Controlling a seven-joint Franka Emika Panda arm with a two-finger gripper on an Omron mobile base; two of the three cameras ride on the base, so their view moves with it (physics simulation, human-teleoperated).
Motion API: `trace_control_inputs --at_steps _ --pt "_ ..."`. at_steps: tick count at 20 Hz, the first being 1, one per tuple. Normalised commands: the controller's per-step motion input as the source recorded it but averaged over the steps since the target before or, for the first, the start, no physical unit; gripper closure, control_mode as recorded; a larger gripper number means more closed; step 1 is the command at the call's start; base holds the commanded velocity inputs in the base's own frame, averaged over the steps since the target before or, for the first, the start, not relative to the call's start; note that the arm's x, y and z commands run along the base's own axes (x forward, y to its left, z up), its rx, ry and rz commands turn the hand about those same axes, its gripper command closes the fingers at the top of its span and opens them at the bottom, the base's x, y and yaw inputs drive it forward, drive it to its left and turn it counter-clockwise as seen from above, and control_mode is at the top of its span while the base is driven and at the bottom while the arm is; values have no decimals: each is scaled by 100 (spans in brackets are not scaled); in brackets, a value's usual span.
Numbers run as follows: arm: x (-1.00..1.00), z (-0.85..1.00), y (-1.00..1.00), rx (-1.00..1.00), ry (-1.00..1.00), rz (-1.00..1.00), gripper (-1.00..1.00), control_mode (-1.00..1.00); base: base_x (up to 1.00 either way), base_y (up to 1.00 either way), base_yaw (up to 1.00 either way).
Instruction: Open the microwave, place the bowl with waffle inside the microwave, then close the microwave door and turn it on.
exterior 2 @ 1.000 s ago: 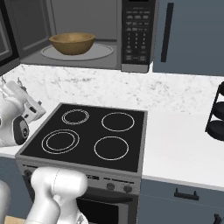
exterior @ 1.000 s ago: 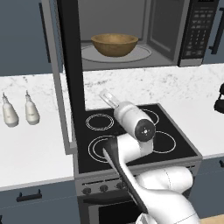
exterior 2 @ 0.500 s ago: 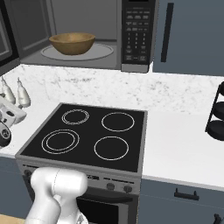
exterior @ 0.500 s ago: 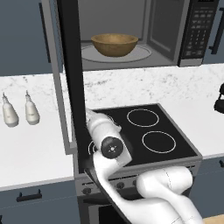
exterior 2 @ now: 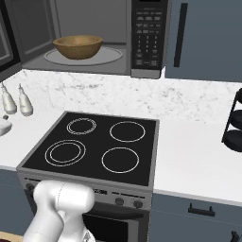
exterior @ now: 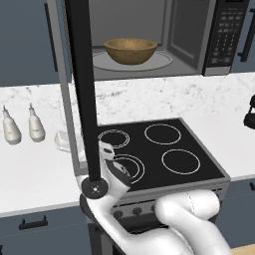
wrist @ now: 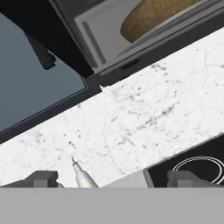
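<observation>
The microwave (exterior: 199, 35) (exterior 2: 147, 33) stands open above the counter. On its glass turntable (exterior: 159, 62) rests the brown wooden bowl (exterior: 129, 50) (exterior 2: 78, 46) (wrist: 153, 15); the waffle is hidden below the bowl's rim. The microwave door (exterior: 79, 74) swings out to the left, seen edge-on, with its bottom corner just above my wrist (exterior: 94, 187). My gripper (wrist: 113, 179) is open with nothing between its fingertips (wrist: 43, 178). It is low at the stove's front left and looks up at the counter and the microwave's open front.
The black stovetop (exterior: 164, 149) (exterior 2: 94, 146) lies below the microwave. Two white bottles (exterior: 10, 129) (exterior 2: 8, 101) stand on the left counter. One bottle's tip (wrist: 81, 175) rises near my fingers. A black tiered rack (exterior 2: 234, 127) stands at the right.
My arm has swung from over the stove's middle to the left and down, ending beside the open door's bottom corner. Door and bowl have not moved.
</observation>
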Motion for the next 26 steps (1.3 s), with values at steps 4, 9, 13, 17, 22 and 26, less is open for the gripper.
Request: trace_control_inputs --at_steps 4,9,13,17,22,26 --pt "-49 7 63 -8 -20 -2 -100 -100 0 0 0" --pt "-32 22 85 -7 -16 -5 -100 -100 0 0 0" --pt "-26 29 83 -6 -13 -7 -100 -100 0 0 0" --pt "-40 13 70 -7 -11 -18 -100 -100 0 0 0" --pt "-41 31 58 -7 -16 -27 -100 -100 0 0 0" --pt "-60 19 14 -5 -15 -25 -100 -100 0 0 0"
